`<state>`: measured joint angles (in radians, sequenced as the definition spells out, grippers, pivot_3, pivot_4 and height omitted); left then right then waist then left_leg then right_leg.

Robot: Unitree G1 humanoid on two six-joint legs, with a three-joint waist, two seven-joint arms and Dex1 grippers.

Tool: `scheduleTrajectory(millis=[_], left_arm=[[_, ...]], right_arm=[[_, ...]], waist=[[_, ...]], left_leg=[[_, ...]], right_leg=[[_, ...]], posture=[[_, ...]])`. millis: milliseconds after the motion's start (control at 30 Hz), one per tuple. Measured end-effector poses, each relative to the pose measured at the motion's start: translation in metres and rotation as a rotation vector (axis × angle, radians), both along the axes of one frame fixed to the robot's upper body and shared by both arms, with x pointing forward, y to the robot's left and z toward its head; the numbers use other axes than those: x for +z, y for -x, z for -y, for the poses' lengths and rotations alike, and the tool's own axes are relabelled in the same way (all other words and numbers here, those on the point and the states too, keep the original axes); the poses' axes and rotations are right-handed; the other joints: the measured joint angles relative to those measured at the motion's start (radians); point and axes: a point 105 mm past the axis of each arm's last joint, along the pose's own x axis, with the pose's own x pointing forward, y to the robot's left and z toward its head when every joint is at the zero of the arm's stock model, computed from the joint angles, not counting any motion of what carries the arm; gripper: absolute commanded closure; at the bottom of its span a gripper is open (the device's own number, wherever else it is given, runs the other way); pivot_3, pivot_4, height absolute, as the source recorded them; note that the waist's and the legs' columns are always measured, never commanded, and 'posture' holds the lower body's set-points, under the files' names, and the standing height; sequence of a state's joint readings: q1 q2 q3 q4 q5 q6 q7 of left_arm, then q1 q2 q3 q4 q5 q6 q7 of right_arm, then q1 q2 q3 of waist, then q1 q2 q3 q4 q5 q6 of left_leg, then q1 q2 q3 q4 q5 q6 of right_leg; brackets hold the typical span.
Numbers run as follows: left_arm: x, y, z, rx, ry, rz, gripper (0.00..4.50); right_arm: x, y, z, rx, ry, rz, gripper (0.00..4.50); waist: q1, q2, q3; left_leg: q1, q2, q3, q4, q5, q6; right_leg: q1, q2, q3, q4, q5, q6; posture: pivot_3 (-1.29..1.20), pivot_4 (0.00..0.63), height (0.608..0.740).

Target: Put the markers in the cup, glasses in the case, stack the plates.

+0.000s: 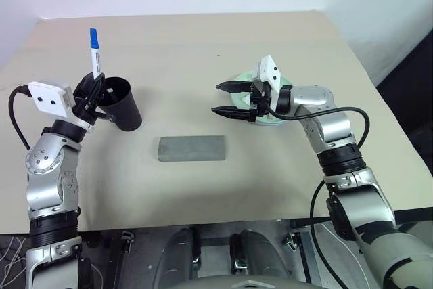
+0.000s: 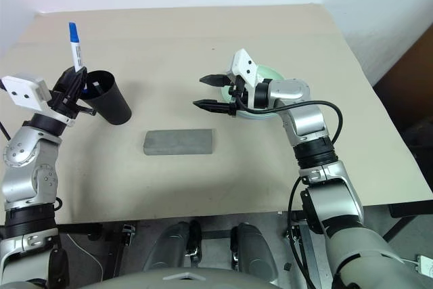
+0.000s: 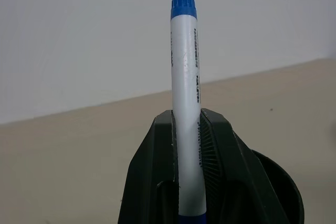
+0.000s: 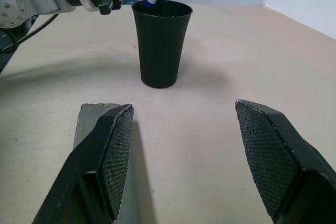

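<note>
Marker (image 3: pixel 185 103) barrel print unreadable, over cup (image 1: pixel 124 104)

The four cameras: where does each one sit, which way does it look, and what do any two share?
Left eye and right eye: on the head, looking forward and down at the table, cup, case; both arms show.
Left wrist: along the left gripper, shut on the blue marker.
Right wrist: between the open right gripper, facing the cup and left gripper.
Shared: both wrist views show the cup.
</note>
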<state>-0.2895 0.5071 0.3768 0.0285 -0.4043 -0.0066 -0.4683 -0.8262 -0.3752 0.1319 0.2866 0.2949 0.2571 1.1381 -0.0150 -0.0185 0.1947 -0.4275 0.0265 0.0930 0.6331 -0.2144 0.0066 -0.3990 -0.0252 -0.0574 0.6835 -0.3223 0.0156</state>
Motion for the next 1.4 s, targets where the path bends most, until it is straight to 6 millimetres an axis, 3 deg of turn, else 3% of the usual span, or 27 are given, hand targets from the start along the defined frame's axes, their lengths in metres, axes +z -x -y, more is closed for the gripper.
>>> scheduleTrajectory(millis=[333,367,700,1067,1400], left_arm=[[-0.001,0.0,0.0,-0.002,0.002,-0.004,4.22],[-0.001,0.0,0.001,-0.003,0.003,-0.004,3.48],[-0.003,-0.001,0.001,-0.004,0.01,-0.014,0.05],[-0.004,0.002,0.002,-0.007,0.015,-0.019,0.02],[0.011,0.037,0.004,-0.163,-0.023,-0.041,0.02]], right_arm=[[0.0,-0.001,0.0,-0.005,0.006,0.004,1.2],[0.0,-0.001,0.0,-0.005,0.006,0.004,1.2],[-0.001,-0.001,0.0,-0.005,0.007,0.004,1.2],[-0.001,-0.001,0.0,-0.005,0.012,0.006,1.2],[0.0,-0.001,0.002,-0.008,-0.004,-0.005,1.2]], waist=[[0.0,0.0,0.0],[0.0,0.0,0.0],[0.0,0.0,0.0],[0.0,0.0,0.0],[-0.004,0.0,0.0]], left_leg=[[0.0,0.0,0.0,0.0,0.0,0.0],[0.0,0.0,0.0,0.0,0.0,0.0],[0.0,0.0,0.0,0.001,0.0,0.0],[0.0,0.0,0.0,0.001,0.0,0.0],[0.0,0.0,0.0,0.001,0.0,0.0]], right_leg=[[0.0,0.0,0.0,0.0,0.0,0.0],[0.0,0.0,0.0,0.0,0.0,0.0],[0.0,0.0,0.0,0.001,0.0,0.0],[0.0,0.0,0.0,0.001,0.0,0.0],[0.0,0.0,0.0,0.001,0.0,0.0]], posture=[[0.0,0.15,0.715],[0.0,0.15,0.715],[0.0,0.15,0.715],[0.0,0.15,0.715],[0.0,0.15,0.715]])
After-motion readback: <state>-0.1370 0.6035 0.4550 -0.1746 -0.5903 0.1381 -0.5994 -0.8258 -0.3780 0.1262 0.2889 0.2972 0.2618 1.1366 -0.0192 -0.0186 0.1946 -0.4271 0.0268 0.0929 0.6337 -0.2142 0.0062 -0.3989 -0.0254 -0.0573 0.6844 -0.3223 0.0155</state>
